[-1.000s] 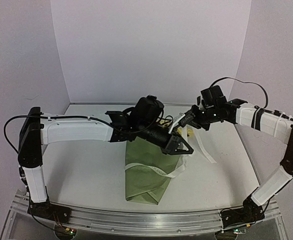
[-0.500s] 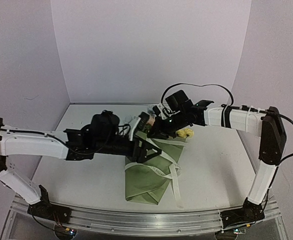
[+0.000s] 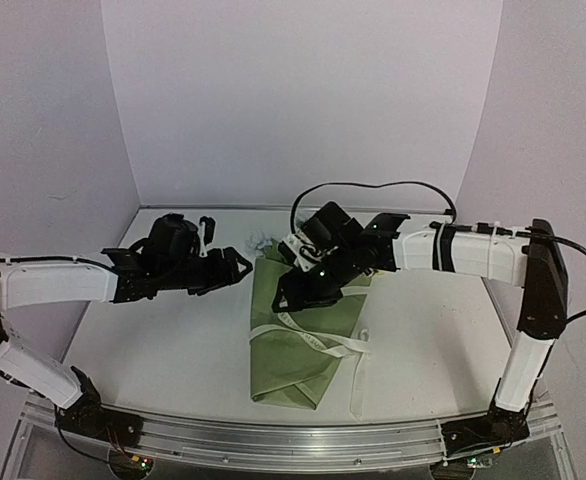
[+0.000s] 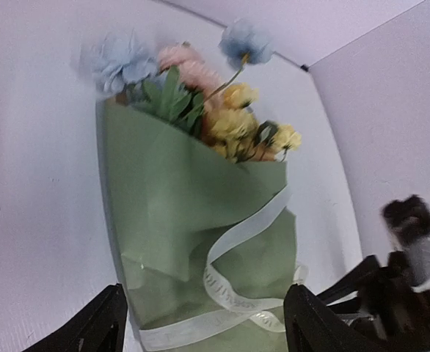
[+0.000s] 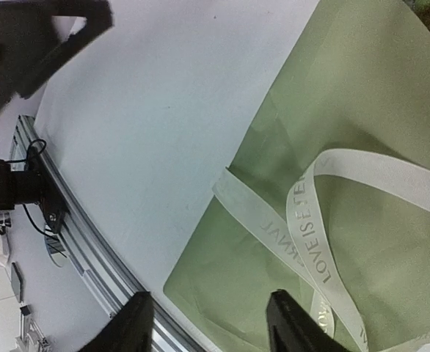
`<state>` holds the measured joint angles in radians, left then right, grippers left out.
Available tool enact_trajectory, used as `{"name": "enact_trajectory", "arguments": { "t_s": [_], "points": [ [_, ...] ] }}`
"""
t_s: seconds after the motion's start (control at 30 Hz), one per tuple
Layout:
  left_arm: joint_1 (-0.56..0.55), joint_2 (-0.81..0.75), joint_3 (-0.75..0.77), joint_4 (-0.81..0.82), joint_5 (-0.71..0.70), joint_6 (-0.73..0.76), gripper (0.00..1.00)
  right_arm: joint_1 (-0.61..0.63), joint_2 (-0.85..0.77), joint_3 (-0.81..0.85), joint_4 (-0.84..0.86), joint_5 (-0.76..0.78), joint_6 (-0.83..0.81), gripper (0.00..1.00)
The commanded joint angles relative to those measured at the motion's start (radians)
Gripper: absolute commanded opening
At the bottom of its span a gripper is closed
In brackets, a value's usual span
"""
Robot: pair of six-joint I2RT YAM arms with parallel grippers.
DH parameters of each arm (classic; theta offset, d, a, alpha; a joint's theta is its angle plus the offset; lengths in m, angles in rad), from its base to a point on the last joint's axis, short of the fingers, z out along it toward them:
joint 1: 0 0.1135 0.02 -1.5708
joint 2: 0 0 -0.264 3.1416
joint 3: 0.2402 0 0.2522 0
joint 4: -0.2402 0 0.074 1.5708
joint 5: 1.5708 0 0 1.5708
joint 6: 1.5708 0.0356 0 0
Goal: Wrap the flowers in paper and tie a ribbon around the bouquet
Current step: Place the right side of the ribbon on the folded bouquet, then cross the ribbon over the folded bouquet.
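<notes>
bouquet (image 3: 308, 335) wrapped on tabletop (image 3: 173, 340), ribbon (image 3: 323, 345) looped loosely; left end effector (image 3: 235, 268) and right end effector (image 3: 295, 295) open, empty. tying step: next probably needs both ribbon ends grasped.

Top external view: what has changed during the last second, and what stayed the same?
The left gripper drew back leftward off the bouquet and opened. The right gripper swung left over the bouquet's upper part and opened, letting go of the ribbon, whose ends now lie slack. The bouquet stayed in place.
</notes>
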<state>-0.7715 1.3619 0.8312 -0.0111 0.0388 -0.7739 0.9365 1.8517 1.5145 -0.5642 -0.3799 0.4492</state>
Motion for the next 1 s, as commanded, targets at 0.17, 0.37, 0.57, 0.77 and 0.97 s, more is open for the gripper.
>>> {"name": "enact_trajectory", "arguments": {
  "t_s": [0.17, 0.37, 0.57, 0.77, 0.97],
  "points": [
    [0.000, 0.271, 0.323, -0.254, 0.256, 0.156, 0.67, -0.006, -0.345, -0.413, -0.016, 0.298, 0.164, 0.65],
    [-0.048, 0.474, 0.501, -0.386, 0.224, 0.164, 0.64, 0.029, -0.360, -0.595, 0.098, 0.305, 0.299, 0.61],
    [-0.081, 0.594, 0.626, -0.456, 0.186, 0.174, 0.62, 0.069, -0.278, -0.605, 0.125, 0.363, 0.390, 0.62],
    [-0.111, 0.648, 0.679, -0.502, 0.143, 0.174, 0.57, 0.108, -0.203, -0.596, 0.120, 0.391, 0.460, 0.62],
    [-0.114, 0.653, 0.694, -0.507, 0.103, 0.167, 0.38, 0.130, -0.172, -0.616, 0.077, 0.444, 0.505, 0.52]
  ]
}}
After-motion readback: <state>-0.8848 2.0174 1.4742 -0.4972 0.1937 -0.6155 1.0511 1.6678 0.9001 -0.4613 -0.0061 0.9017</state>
